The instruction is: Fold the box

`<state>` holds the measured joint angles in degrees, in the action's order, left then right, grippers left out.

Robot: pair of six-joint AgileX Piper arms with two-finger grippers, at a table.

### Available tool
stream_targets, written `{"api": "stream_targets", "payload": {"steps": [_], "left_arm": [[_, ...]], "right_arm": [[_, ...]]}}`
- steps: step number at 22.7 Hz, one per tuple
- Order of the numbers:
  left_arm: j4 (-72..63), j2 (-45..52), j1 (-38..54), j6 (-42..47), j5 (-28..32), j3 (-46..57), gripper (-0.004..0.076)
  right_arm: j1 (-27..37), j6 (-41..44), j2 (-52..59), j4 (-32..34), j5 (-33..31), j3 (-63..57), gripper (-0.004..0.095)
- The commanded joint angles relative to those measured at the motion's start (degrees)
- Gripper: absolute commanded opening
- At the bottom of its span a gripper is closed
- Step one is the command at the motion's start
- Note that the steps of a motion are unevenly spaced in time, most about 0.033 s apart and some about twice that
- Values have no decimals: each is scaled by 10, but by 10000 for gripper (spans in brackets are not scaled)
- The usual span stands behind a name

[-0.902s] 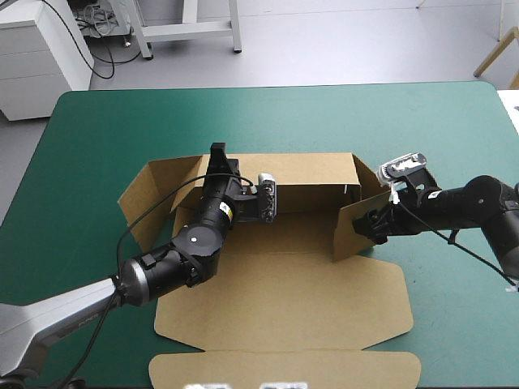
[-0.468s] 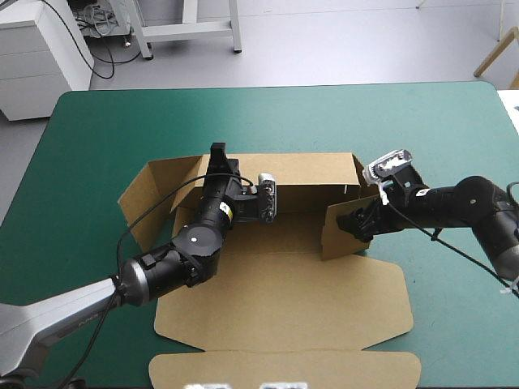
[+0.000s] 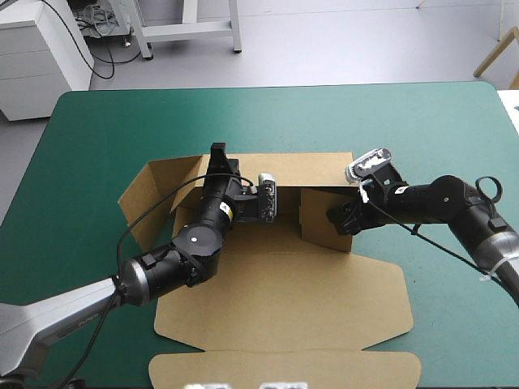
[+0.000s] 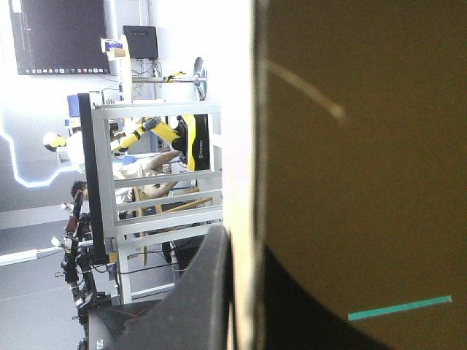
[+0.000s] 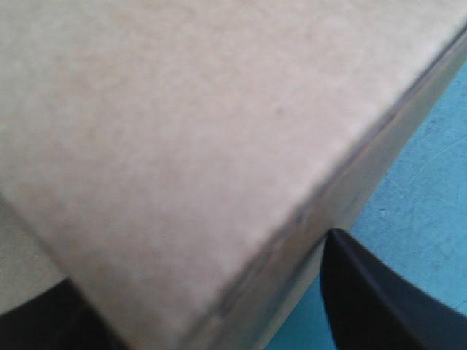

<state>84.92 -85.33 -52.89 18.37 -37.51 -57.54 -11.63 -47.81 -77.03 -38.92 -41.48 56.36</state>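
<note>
- Box [image 3: 284, 300] lies open mid-desk [image 3: 105, 130], its base flat beneath both arms; our left claw [image 3: 217, 156] pinches the raised back wall.
- Our right claw [image 3: 340, 217] is closing on the side flap, which stands turned inward.
- We judge the flap may slip or crease off its score if shoved hard, and the wall may drop if the left pinch loosens.

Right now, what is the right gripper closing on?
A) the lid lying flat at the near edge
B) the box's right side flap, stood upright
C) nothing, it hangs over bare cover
B: in the high view the right gripper is closing on the side flap of the box, which stands on edge next to the raised far wall.
</note>
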Motion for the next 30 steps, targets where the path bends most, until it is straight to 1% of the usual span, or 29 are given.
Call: {"api": "stream_targets", "payload": {"steps": [1, 5, 6, 9, 11, 13, 14, 16, 17, 18, 19, 23, 26, 30], "left_arm": [[-10, 16, -1, 9, 5, -9, -10], [-33, 16, -1, 9, 18, -9, -10], [-34, 16, -1, 9, 20, -9, -10], [-33, 16, -1, 9, 19, -9, -10], [-30, 16, -1, 9, 18, -9, 18], [-18, 16, -3, 9, 17, -9, 139], [-17, 17, -3, 9, 17, -9, 274], [-17, 19, -9, 14, -4, -9, 477], [-17, 22, -18, 16, -15, -9, 559], [-17, 26, -27, 20, -23, -10, 596], [-17, 30, -39, 23, -30, -12, 610], [-17, 48, -89, 24, -55, -26, 610], [-17, 57, -152, 24, -104, -41, 610], [-18, 59, -209, 24, -137, -45, 610]], "right_arm": [[-3, -1, 8, -22, 17, 14, 360], [-3, -1, 8, -29, 10, 14, 96], [-3, -1, 8, -35, 4, 14, -10], [-3, -1, 8, -35, 2, 14, -18], [-3, -1, 8, -35, 2, 14, -18], [-3, -1, 8, -35, 2, 14, -18], [-3, -1, 8, -35, 2, 14, -18], [-3, -1, 8, -35, 2, 14, -18], [-3, -1, 8, -35, 2, 14, -18], [-3, 0, 8, -35, 4, 14, -18], [-3, 3, 8, -35, 8, 14, -18], [-3, 13, 8, -35, 11, 14, -18], [-3, 13, 8, -35, 15, 14, -18], [-3, 13, 8, -34, 19, 14, -19]]}}
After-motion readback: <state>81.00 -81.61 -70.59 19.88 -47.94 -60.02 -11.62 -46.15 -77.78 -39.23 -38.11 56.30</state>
